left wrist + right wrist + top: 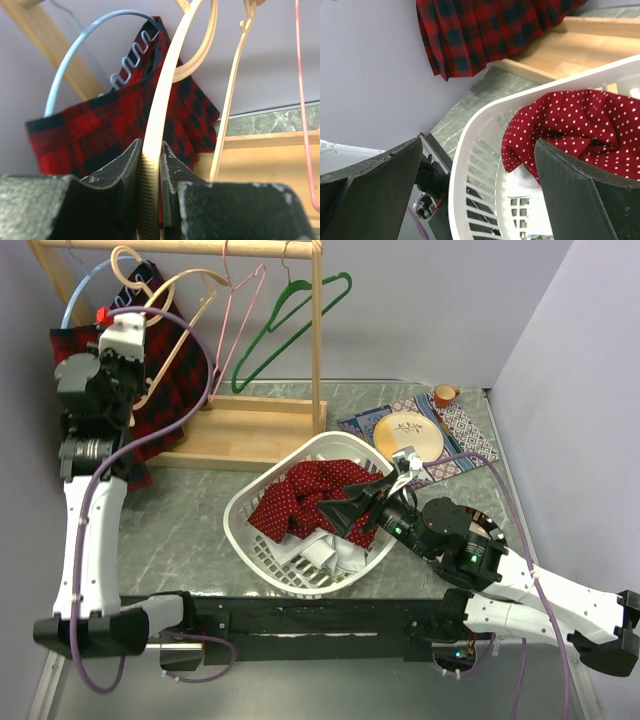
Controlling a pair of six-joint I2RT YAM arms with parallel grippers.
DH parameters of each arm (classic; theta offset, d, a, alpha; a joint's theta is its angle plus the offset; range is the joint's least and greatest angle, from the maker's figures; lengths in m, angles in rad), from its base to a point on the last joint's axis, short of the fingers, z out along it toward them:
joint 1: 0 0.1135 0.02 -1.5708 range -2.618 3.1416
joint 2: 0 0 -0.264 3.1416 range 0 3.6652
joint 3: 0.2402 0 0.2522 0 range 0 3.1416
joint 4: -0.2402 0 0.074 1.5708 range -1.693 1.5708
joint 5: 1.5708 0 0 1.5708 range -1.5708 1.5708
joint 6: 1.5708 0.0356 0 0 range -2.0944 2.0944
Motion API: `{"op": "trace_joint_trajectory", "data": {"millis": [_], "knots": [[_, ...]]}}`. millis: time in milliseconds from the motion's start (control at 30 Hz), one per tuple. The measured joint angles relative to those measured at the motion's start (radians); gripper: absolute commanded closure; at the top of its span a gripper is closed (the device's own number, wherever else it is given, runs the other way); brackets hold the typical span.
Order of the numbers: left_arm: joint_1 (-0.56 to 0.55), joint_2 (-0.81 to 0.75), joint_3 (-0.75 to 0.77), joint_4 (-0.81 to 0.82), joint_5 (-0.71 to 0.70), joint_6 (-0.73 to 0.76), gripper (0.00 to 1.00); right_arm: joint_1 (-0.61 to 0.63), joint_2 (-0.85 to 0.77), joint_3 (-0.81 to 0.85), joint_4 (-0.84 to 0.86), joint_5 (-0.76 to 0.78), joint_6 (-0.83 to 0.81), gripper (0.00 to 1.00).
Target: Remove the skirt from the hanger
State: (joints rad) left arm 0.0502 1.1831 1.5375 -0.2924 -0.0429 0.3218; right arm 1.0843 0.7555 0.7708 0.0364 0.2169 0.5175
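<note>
At the far left, a cream hanger [165, 100] is clamped between the narrowed jaws of the left end effector [150, 155]. The plaid skirt [90, 135] is hung just behind it on the wooden rack [250, 425]. A blue hanger carries it. The skirt is judged not yet freed, so the removal itself is left to do. To the right, the right end effector [477, 145] is spread wide and empty over the white basket [470, 150], in which a red dotted cloth [570, 125] lies.

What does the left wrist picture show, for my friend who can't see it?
The left tool pinches a cream hanger. Behind it hangs a red-and-black checked skirt with a blue hanger by its top, and a pink hanger is far right.
</note>
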Motion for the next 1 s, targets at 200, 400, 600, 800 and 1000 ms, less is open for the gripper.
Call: {"op": "trace_joint_trajectory", "data": {"millis": [200, 400, 600, 800, 1000], "knots": [[-0.001, 0.093, 0.051, 0.049, 0.009, 0.035, 0.99, 0.0, -0.001, -0.001, 0.012, 0.016, -0.023, 0.0], [-0.013, 0.13, 0.064, 0.109, 0.008, 0.066, 0.99, 0.0, 0.004, -0.005, 0.031, 0.029, -0.038, 0.0], [-0.029, 0.192, 0.122, 0.153, 0.013, 0.085, 0.99, 0.0, 0.01, -0.005, 0.032, 0.033, -0.04, 0.0], [-0.041, 0.251, 0.124, 0.168, 0.012, 0.086, 0.93, 0.0, 0.008, -0.005, 0.033, 0.035, -0.031, 0.0], [-0.051, 0.257, 0.076, 0.199, 0.011, 0.096, 0.22, 0.0, 0.008, -0.005, 0.047, 0.01, -0.002, 0.0]]}}
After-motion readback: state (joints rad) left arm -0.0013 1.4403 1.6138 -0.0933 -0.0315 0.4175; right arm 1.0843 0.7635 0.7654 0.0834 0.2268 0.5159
